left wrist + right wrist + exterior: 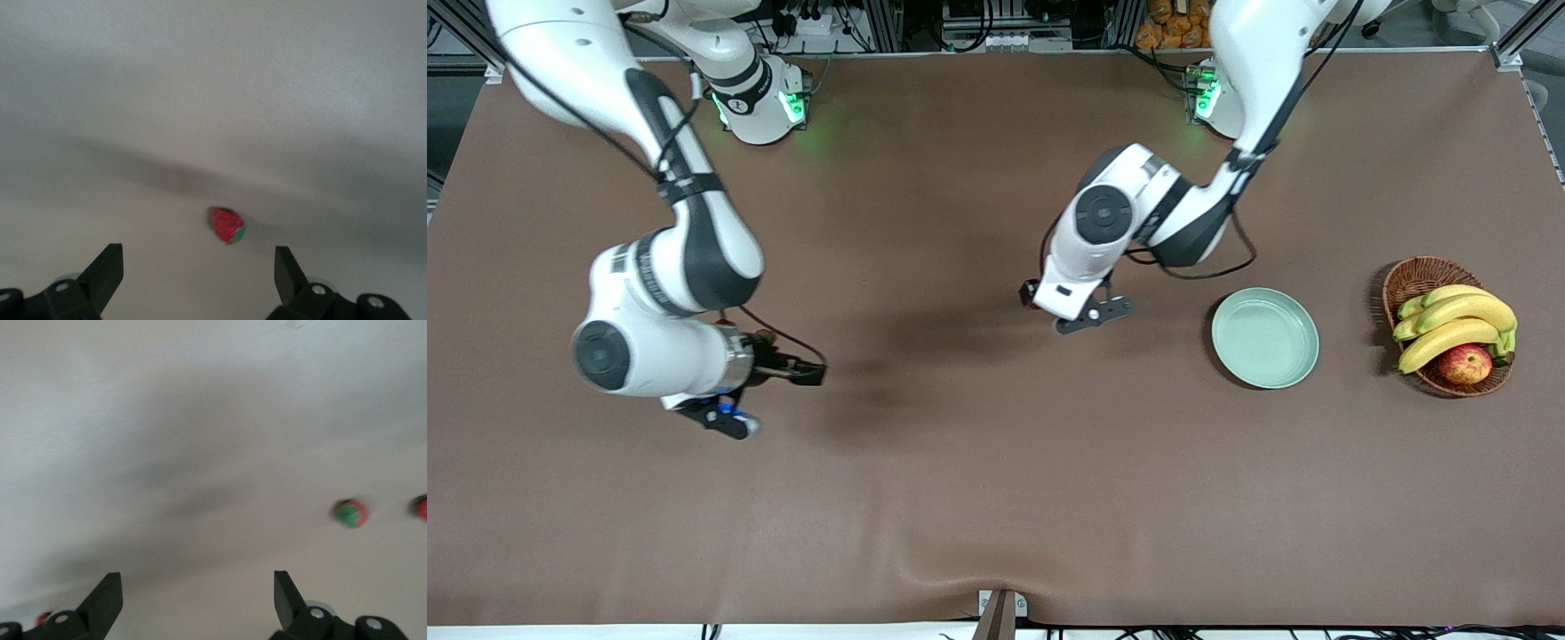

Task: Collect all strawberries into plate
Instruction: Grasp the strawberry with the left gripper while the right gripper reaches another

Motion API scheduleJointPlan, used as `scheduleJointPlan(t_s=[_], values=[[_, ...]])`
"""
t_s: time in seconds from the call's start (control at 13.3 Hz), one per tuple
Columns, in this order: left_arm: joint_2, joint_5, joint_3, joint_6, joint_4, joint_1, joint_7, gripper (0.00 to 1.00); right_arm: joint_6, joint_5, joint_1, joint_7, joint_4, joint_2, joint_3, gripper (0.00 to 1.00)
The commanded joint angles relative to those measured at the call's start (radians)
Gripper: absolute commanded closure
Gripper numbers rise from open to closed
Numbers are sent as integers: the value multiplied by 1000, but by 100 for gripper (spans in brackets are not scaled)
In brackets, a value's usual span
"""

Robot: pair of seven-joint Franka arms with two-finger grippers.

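One strawberry (228, 225) lies on the brown table just ahead of my left gripper (199, 257), which is open and empty above it. In the front view this gripper (1094, 313) hangs over the table's middle and hides that berry. Two more strawberries (351, 512) (421, 507) lie off to one side of my open, empty right gripper (197, 583). In the front view that gripper (725, 418) is high over the right arm's end of the table. The mint-green plate (1264, 338) is empty, toward the left arm's end.
A brown wicker basket (1405, 280) with bananas (1449, 324) and a red-yellow apple (1464, 364) stands beside the plate, closer to the left arm's end of the table.
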Motion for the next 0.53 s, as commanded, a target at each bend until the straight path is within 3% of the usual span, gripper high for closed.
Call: scheduleJointPlan(t_s=[0.0, 0.23, 0.45], values=[[93, 43, 5, -7, 67, -18, -88, 0, 6, -45, -100, -110, -102, -26, 27, 0], [160, 45, 8, -7, 122, -57, -229, 2, 37, -226, -114, -119, -166, -15, 27, 0], [185, 46, 10, -7, 116, -62, -277, 9, 179, -241, -134, -133, -251, -3, 27, 0]])
